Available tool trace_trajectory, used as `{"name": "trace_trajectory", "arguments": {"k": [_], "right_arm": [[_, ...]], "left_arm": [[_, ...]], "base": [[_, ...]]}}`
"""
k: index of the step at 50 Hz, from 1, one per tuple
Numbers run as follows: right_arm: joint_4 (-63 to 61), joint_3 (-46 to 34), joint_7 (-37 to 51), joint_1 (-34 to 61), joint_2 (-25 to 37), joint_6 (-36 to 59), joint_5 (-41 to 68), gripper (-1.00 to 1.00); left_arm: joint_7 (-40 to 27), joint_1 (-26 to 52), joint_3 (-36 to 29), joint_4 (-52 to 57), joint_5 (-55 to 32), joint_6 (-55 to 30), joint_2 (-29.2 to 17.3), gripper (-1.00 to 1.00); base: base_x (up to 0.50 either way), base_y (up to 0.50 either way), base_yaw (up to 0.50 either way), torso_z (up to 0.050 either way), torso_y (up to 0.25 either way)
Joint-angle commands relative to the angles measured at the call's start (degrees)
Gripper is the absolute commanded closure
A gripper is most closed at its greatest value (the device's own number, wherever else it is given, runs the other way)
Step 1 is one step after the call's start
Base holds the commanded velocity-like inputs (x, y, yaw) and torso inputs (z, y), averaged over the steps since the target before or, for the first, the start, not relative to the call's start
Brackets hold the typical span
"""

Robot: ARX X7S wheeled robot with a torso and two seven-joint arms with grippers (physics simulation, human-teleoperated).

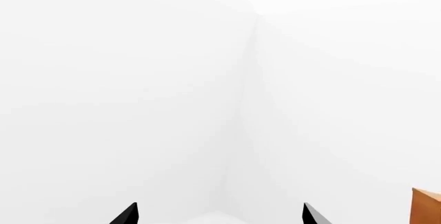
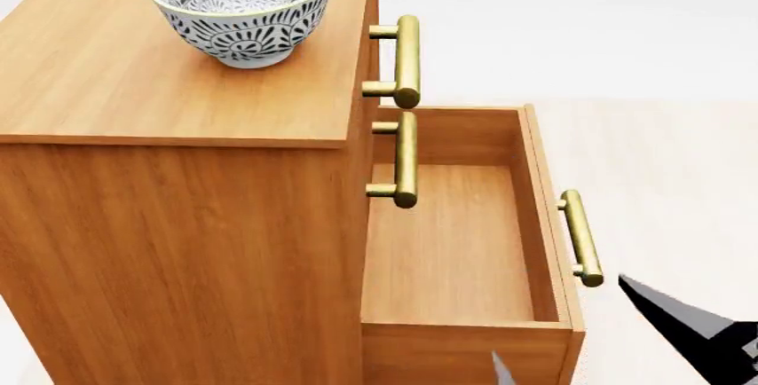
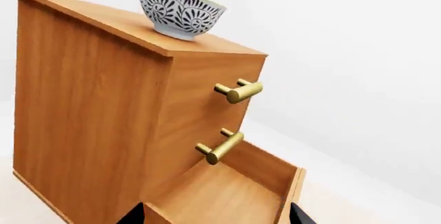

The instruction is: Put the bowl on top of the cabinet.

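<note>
The bowl (image 2: 243,8) stood upright on the flat top of the cabinet (image 2: 177,181), on its narrow foot, near the front edge above the top drawer's brass handle (image 2: 404,61); the right wrist view showed it the same way (image 3: 180,10), seated on the wood and touched by nothing. The bottom drawer (image 2: 456,243) was pulled out and empty. The right gripper (image 3: 217,216) showed only as two dark fingertips low in its own view, set apart with the open drawer between them and holding nothing; the head view caught a grey-black piece of it (image 2: 693,327) beside the drawer front. The left gripper (image 1: 220,214) likewise stood spread, two black tips against blank white wall, gripping nothing, with a sliver of orange-brown wood (image 1: 427,206) at the frame edge. Judged as glazed ceramic: stiff, brittle, moderately heavy for its size, slick under hard pads, and liable to tip on so small a foot. If it needed shifting, the best purchase would be a pinch across the rim wall, one finger inside, one outside, lifted straight up. The placement looked done.
</note>
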State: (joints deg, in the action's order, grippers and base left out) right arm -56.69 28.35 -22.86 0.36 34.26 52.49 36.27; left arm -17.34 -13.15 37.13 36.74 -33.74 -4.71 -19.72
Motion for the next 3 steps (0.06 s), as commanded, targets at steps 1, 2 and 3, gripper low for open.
{"name": "trace_trajectory", "arguments": {"k": [1, 2, 3], "right_arm": [[1.1, 16.5, -0.2, -8.6, -3.2, -2.0, 3.7, -1.00], [1.4, 18.1, -0.1, -8.9, -3.4, -2.0, 3.9, -1.00], [1.6, 18.6, -0.1, -9.0, -3.4, -2.1, 4.0, -1.00]], "left_arm": [[-0.2, 0.0, -0.3, 0.3, 0.1, -0.1, -0.2, -1.00], [-0.2, 0.0, -0.4, 0.4, 0.2, -0.2, -0.2, -1.00], [-0.2, 0.0, -0.4, 0.4, 0.2, -0.2, -0.2, -1.00]], "base": [[0.00, 0.00, 0.00, 0.000, 0.000], [0.00, 0.00, 0.00, 0.000, 0.000], [0.00, 0.00, 0.00, 0.000, 0.000]]}}
